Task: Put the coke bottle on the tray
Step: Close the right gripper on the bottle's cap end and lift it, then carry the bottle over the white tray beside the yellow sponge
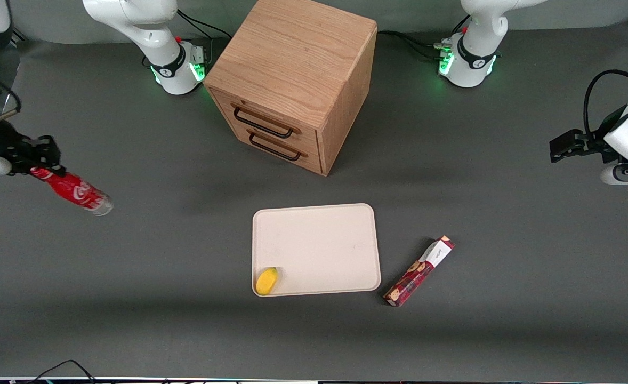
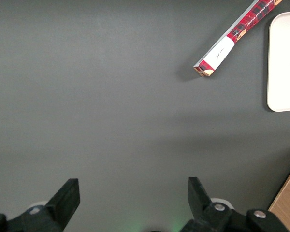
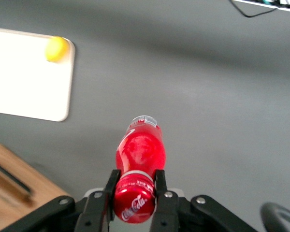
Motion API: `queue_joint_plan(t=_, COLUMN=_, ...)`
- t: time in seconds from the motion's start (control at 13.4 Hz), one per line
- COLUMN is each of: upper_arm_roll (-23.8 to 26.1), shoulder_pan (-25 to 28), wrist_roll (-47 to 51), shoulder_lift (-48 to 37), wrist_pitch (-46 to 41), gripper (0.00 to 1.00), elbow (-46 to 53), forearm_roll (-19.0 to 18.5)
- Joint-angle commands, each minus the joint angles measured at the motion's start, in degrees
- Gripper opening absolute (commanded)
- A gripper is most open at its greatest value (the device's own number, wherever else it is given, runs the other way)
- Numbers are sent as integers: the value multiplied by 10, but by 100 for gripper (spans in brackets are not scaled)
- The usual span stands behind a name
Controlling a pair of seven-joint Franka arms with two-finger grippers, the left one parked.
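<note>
My right gripper (image 1: 41,169) is at the working arm's end of the table, shut on the cap end of the coke bottle (image 1: 77,192), a slim red bottle with white script and a clear base. The bottle hangs tilted from the fingers, its base pointing down toward the table. In the right wrist view the fingers clamp the red cap (image 3: 134,200) and the bottle body (image 3: 140,147) extends away from the gripper (image 3: 135,186). The cream-beige tray (image 1: 324,240) lies flat in the middle of the table, well apart from the bottle; it also shows in the right wrist view (image 3: 24,82).
A yellow object (image 1: 266,281) sits in the tray's near corner. A long red patterned snack box (image 1: 419,271) lies beside the tray toward the parked arm's end. A wooden drawer cabinet (image 1: 292,80) stands farther from the camera than the tray.
</note>
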Motion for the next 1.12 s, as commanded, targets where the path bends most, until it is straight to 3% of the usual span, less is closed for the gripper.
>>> queue_joint_plan(t=0.0, upper_arm_roll=93, shoulder_pan=3, wrist_roll=178, shoulder_lift=118, wrist_pitch=-55, gripper=0, elbow=148, forearm_roll=-9)
queue_joint_plan(t=0.22, upper_arm_roll=205, shoulder_pan=18, wrist_roll=399, shoulder_lift=204, wrist_pitch=-36, gripper=0, elbow=175, forearm_roll=-61)
queue_joint_plan(t=0.52, upper_arm_roll=300, shoulder_pan=38, wrist_roll=603, shoulder_lift=323, wrist_pitch=54, gripper=0, elbow=167, forearm_roll=-190)
queue_joint_plan(t=1.04, upper_arm_roll=319, shoulder_pan=46, wrist_roll=715, shoulder_lift=381, wrist_pitch=196, gripper=0, elbow=66, forearm_roll=-255)
